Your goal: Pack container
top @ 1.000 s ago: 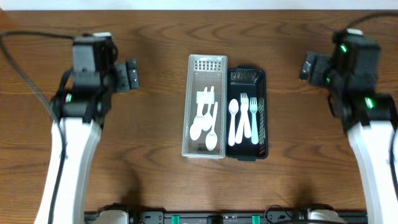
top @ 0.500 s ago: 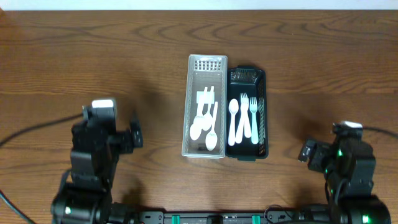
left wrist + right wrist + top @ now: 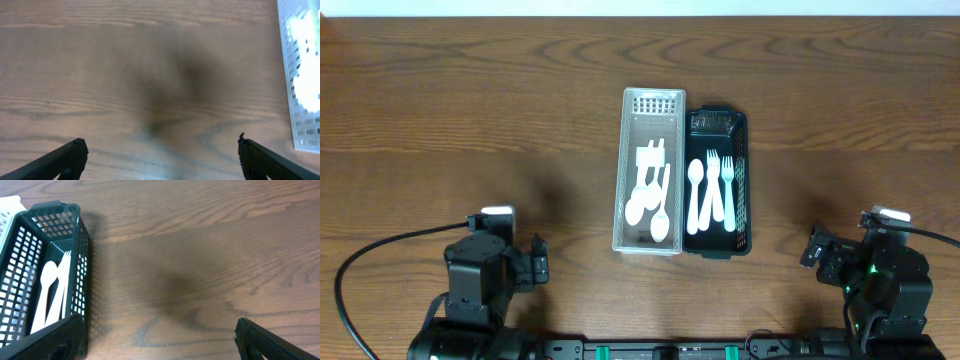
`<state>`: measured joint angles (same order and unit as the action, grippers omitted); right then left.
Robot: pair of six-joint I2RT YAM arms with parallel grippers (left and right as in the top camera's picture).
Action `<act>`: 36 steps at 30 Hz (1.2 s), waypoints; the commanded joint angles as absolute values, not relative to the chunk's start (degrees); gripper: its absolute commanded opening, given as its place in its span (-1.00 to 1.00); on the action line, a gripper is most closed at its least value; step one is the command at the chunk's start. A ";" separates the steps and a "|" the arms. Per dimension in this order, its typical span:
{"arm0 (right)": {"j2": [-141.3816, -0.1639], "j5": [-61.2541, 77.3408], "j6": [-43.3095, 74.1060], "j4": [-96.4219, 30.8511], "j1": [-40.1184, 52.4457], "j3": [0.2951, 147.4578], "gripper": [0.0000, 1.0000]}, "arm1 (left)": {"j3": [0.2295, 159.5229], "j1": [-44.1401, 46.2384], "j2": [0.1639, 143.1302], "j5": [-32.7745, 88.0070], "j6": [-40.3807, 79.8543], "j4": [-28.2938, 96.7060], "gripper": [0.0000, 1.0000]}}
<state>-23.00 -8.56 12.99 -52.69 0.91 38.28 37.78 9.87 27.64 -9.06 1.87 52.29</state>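
Note:
A white perforated container [image 3: 653, 100] lies at the table's middle with white spoons [image 3: 650, 200] in it. Touching its right side is a dark basket [image 3: 715, 118] that holds a white spoon and forks [image 3: 712, 190]. My left gripper [image 3: 536, 268] is held well above the table at the near left, open and empty; the left wrist view shows its gripper [image 3: 161, 152] over bare wood, with the white container [image 3: 300, 75] at the right edge. My right gripper [image 3: 815, 247] is at the near right, open and empty. In the right wrist view the gripper [image 3: 157, 332] stands beside the basket [image 3: 82, 245].
Brown wooden tabletop [image 3: 470, 100] stretches around both containers. A black cable [image 3: 380, 245] loops near the left arm's base, and another cable [image 3: 930, 235] runs off to the right.
Both arms have drawn back from the far half of the table to the near edge. Their grippers stayed open. The containers and cutlery have not moved.

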 commanded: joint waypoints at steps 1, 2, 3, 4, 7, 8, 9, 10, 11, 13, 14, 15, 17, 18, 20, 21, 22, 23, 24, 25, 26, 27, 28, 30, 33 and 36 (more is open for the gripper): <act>-22.79 -8.12 13.67 -52.77 1.52 37.98 0.99 | 37.63 10.11 27.66 -9.72 2.00 52.71 0.96; -22.79 -8.12 13.67 -52.77 1.52 37.98 0.98 | 37.63 10.11 27.66 -9.72 2.00 52.69 0.96; -22.79 -8.12 13.67 -52.80 1.52 37.98 0.99 | 37.63 10.11 27.66 -9.72 2.00 52.71 0.96; -22.79 -8.12 13.67 -52.80 1.52 37.98 0.98 | 37.63 10.11 27.66 -9.72 2.00 52.69 0.96; -22.79 -8.12 13.67 -52.80 1.52 37.98 0.99 | 37.63 10.11 27.66 -9.69 2.00 52.69 0.96; -22.79 -8.12 13.67 -52.80 1.52 37.98 0.99 | 37.63 10.11 27.66 -9.72 2.00 52.69 0.96; -22.79 -8.12 13.67 -52.80 1.52 37.98 0.99 | 37.63 10.11 27.66 -9.72 2.00 52.69 0.96; -22.79 -8.12 13.67 -52.80 1.52 37.98 0.99 | 37.63 10.11 27.66 -9.72 2.00 52.69 0.96; -22.79 -8.12 13.67 -52.80 1.52 37.98 0.99 | 37.63 10.11 27.66 -9.72 2.00 52.69 0.96; -22.79 -8.12 13.67 -52.80 1.52 37.98 0.98 | 37.63 10.11 27.66 -9.72 2.00 52.69 0.96; -22.79 -8.12 13.67 -52.80 1.52 37.98 0.99 | 37.63 10.11 27.66 -9.72 2.00 52.69 0.96; -22.65 -8.12 13.67 -52.82 1.54 37.98 0.99 | 37.63 10.11 27.66 -9.72 2.00 52.69 0.96; -21.87 -8.14 13.65 -53.98 1.80 37.98 0.98 | 37.63 10.11 27.66 -9.72 2.00 52.69 0.96; -20.97 -8.14 13.65 -54.59 1.80 37.95 0.98 | 37.63 10.11 27.66 -9.72 2.00 52.69 0.96; -18.20 -8.14 13.65 -54.89 1.87 37.78 0.98 | 37.63 10.11 27.66 -9.72 2.00 52.69 0.96; -15.77 -8.12 13.21 -54.83 2.00 37.39 0.99 | 37.63 10.11 27.66 -9.72 2.00 52.69 0.96; -13.78 -7.94 12.78 -54.57 2.04 36.91 0.99 | 37.63 10.11 27.66 -9.69 2.00 52.69 0.96; -11.38 -7.84 11.94 -53.93 2.04 36.07 0.99 | 37.63 10.11 27.66 -9.69 2.00 52.69 0.96; -9.10 -7.49 10.48 -52.82 2.04 34.92 0.99 | 37.63 10.11 27.66 -9.72 2.00 52.69 0.96; -7.03 -7.01 9.02 -51.46 1.98 33.56 0.98 | 37.63 10.11 27.66 -9.69 2.00 52.69 0.96; -5.04 -6.48 7.84 -49.93 1.85 31.94 0.99 | 37.63 10.11 27.66 -9.72 2.00 52.69 0.96; -2.79 -5.56 6.46 -47.99 1.61 29.78 0.99 | 37.63 10.11 27.66 -9.72 2.00 52.69 0.96; -0.67 -4.56 5.43 -45.65 1.30 27.31 0.99 | 37.63 10.11 27.66 -9.72 2.00 52.69 0.96; -0.86 -2.55 4.34 -39.59 1.10 22.98 0.99 | 37.63 10.11 27.66 -9.72 2.00 52.69 0.96; -0.78 1.52 1.61 -25.80 1.17 15.90 0.99 | 37.63 10.11 27.66 -9.69 2.00 52.69 0.96; -0.34 1.83 0.34 -13.41 1.19 9.87 0.98 | 37.63 10.11 27.66 -9.72 2.00 52.69 0.96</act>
<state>-1.06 -0.93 3.90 -18.41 1.34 13.61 37.78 9.87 27.68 -9.26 1.87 52.53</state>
